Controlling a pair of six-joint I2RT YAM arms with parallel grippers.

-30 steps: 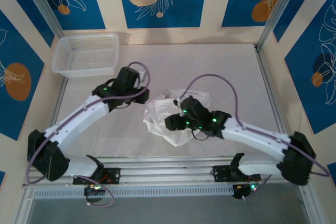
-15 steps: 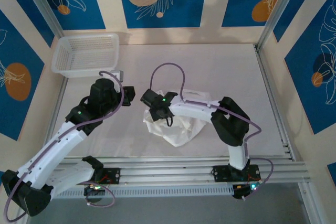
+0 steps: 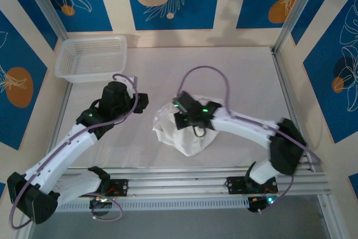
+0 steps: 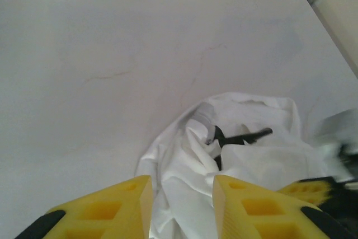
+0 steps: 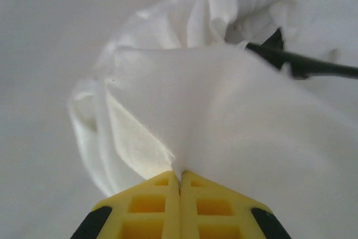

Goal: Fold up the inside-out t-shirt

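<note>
The inside-out t-shirt point(image 3: 187, 138) lies crumpled in a white heap near the middle of the table. My right gripper point(image 3: 180, 118) sits on the heap's upper left part. In the right wrist view its yellow fingers point(image 5: 180, 174) are pressed together, pinching a raised fold of the t-shirt point(image 5: 224, 99). My left gripper point(image 3: 143, 100) hovers just left of the heap, apart from it. Its jaws point(image 4: 182, 186) stand open with nothing between them, and the t-shirt point(image 4: 235, 166) lies beyond them. A thin dark strip point(image 4: 243, 136) shows among the folds.
A white mesh basket point(image 3: 89, 57) stands at the table's far left corner. A metal frame rail point(image 3: 288, 99) runs along the right edge. Bare table surface point(image 3: 235, 71) stretches behind the shirt.
My right gripper has moved onto the heap and shut on a fold of fabric. The right arm has swung in to the left, then partly back out. The left gripper shifted slightly and opened a little.
</note>
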